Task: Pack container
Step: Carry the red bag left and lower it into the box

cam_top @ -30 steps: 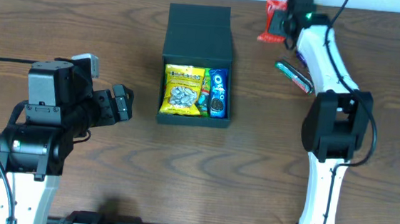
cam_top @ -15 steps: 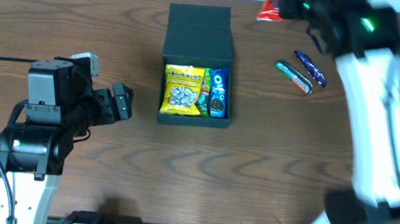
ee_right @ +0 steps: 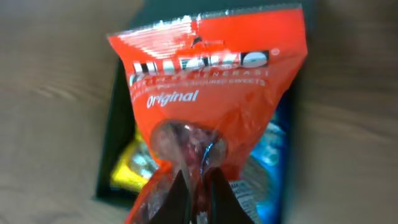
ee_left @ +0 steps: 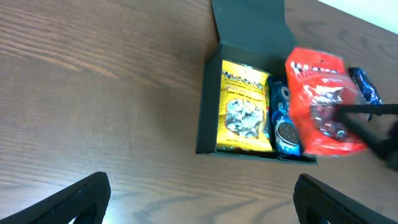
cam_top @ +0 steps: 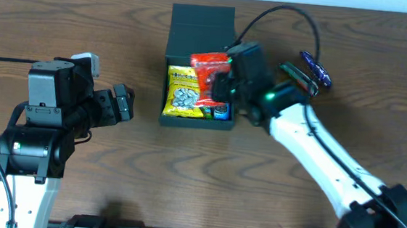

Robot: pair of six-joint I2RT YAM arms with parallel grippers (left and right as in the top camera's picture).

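Observation:
The container (cam_top: 203,37) is a dark box lying open, its flap lid folded back; it also shows in the left wrist view (ee_left: 208,112) and the right wrist view (ee_right: 115,149). Inside lie a yellow packet (cam_top: 183,92) and a blue Oreo packet (cam_top: 222,112). My right gripper (cam_top: 222,84) is shut on a red sweets bag (cam_top: 208,69) and holds it over the box's right side; the bag fills the right wrist view (ee_right: 211,81). My left gripper (cam_top: 122,105) is open and empty, left of the box.
Two small wrapped bars lie right of the box: a green one (cam_top: 299,76) and a blue one (cam_top: 315,67). The right arm (cam_top: 316,163) stretches diagonally across the right half of the table.
My right arm has swung from the far right back corner to above the box, carrying the red bag with it. The left arm has not moved.

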